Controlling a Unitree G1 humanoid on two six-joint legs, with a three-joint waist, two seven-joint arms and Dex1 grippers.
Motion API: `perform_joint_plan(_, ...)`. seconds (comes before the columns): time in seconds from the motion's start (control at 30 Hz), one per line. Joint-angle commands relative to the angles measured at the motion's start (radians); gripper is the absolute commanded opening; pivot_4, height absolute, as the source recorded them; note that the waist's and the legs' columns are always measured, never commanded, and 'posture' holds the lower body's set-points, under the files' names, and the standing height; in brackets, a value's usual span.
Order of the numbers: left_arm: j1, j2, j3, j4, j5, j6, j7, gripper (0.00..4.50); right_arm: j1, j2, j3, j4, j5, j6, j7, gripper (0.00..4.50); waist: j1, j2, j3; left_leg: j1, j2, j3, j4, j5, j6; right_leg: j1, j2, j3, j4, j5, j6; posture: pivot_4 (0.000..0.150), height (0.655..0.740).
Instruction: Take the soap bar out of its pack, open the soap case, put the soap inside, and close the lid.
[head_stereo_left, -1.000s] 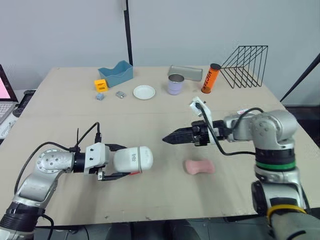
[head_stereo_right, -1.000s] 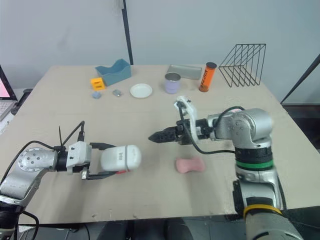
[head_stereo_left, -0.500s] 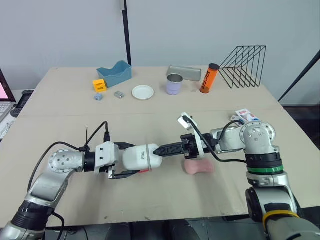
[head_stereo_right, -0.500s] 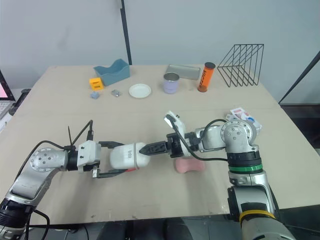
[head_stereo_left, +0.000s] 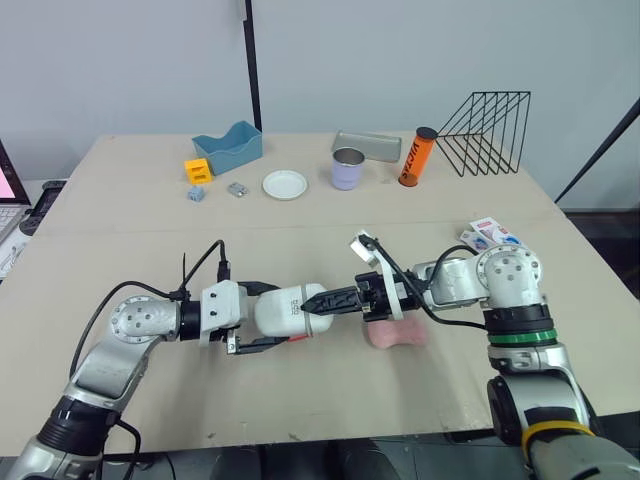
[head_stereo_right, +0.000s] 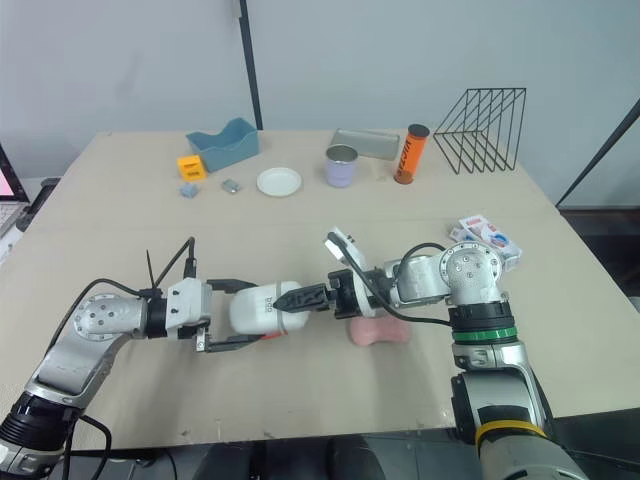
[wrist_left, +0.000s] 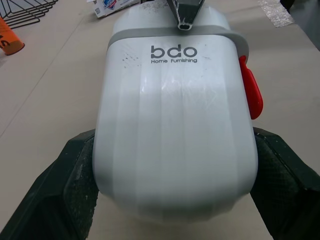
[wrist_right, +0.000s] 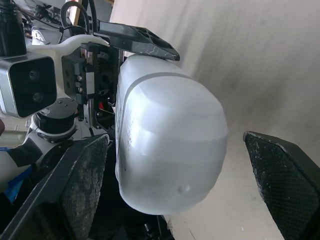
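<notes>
My left gripper (head_stereo_left: 268, 316) is shut on a white soap case (head_stereo_left: 285, 310) with a grey seam and a red latch (wrist_left: 251, 92), holding it sideways just above the table. The case's lid is closed. My right gripper (head_stereo_left: 312, 301) reaches in from the right, open, with its fingers (wrist_right: 80, 190) standing wide on either side of the case's (wrist_right: 170, 145) free end. The bare pink soap bar (head_stereo_left: 398, 333) lies on the table below the right wrist. The blue-and-white soap pack (head_stereo_left: 490, 235) lies near the table's right edge.
Along the back of the table stand a blue bin (head_stereo_left: 231, 146), an orange block (head_stereo_left: 201, 170), a white plate (head_stereo_left: 286, 184), a lilac cup (head_stereo_left: 348, 168), a grey tray (head_stereo_left: 370, 145), an orange can (head_stereo_left: 420, 157) and a black wire rack (head_stereo_left: 488, 118).
The left gripper has carried the case rightward toward the table's middle. The right gripper has swung down and left until its fingers reach the case's end. The soap bar has stayed put.
</notes>
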Motion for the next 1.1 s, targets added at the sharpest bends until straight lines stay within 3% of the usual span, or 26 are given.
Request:
perform_joint_plan(0.03, -0.011, -0.002, 0.010, -0.008, 0.001, -0.027, 0.005, 3.50, 0.000, -0.003, -0.021, -0.008, 0.059, -0.002, -0.030, 3.24, 0.000, 0.000, 0.000, 0.000, 0.000, 0.000, 0.000, 0.000, 0.000, 0.000, 0.000, 0.000, 0.000, 0.000, 0.000, 0.150, 0.7393)
perform_joint_plan(0.07, -0.011, -0.002, 0.010, -0.006, 0.002, -0.029, 0.005, 3.50, 0.001, -0.004, -0.020, -0.007, 0.067, -0.002, -0.038, 2.93, 0.000, 0.000, 0.000, 0.000, 0.000, 0.000, 0.000, 0.000, 0.000, 0.000, 0.000, 0.000, 0.000, 0.000, 0.000, 0.150, 0.7393)
perform_joint_plan(0.1, -0.011, -0.003, 0.011, -0.003, 0.004, -0.030, 0.005, 3.50, 0.001, -0.006, -0.019, -0.008, 0.072, -0.002, -0.040, 2.32, 0.000, 0.000, 0.000, 0.000, 0.000, 0.000, 0.000, 0.000, 0.000, 0.000, 0.000, 0.000, 0.000, 0.000, 0.000, 0.150, 0.7393)
perform_joint_plan(0.2, -0.009, -0.004, 0.011, 0.006, 0.009, -0.038, 0.007, 3.50, -0.005, -0.006, -0.021, 0.001, 0.081, -0.002, -0.046, 1.99, -0.001, 0.000, 0.000, 0.000, 0.001, 0.000, 0.000, 0.000, 0.000, 0.000, 0.000, 0.000, 0.000, 0.000, 0.000, 0.150, 0.7393)
perform_joint_plan(0.53, -0.009, -0.009, 0.010, 0.017, 0.023, -0.063, 0.015, 3.50, 0.001, -0.010, 0.040, -0.014, 0.102, -0.002, -0.069, 1.97, -0.001, 0.000, 0.000, -0.001, 0.002, 0.000, 0.000, 0.000, 0.000, -0.001, 0.000, 0.000, 0.000, 0.000, 0.000, 0.150, 0.7393)
perform_joint_plan(0.73, -0.008, -0.011, 0.014, 0.009, 0.022, -0.065, 0.015, 3.50, 0.019, -0.042, 0.088, 0.027, -0.009, -0.002, -0.163, 1.97, -0.001, 0.000, 0.000, -0.002, 0.002, 0.000, 0.000, 0.000, 0.000, -0.002, 0.000, 0.000, 0.000, 0.000, 0.000, 0.150, 0.7393)
perform_joint_plan(0.97, 0.025, 0.003, 0.035, -0.004, 0.012, -0.067, 0.014, 3.50, -0.036, -0.299, 0.052, -0.017, -0.029, -0.002, -0.058, 1.96, 0.003, 0.000, 0.000, -0.008, -0.001, 0.001, 0.000, 0.001, 0.002, -0.006, -0.005, 0.000, -0.002, -0.001, -0.002, 0.150, 0.7393)
perform_joint_plan(1.1, 0.039, 0.014, 0.044, 0.004, 0.007, -0.071, 0.009, 3.50, -0.067, -0.372, 0.007, 0.027, -0.069, -0.002, -0.032, 1.96, 0.000, -0.001, -0.001, -0.007, 0.001, 0.002, 0.001, 0.000, 0.004, -0.005, -0.004, 0.001, -0.003, -0.001, -0.001, 0.150, 0.7393)
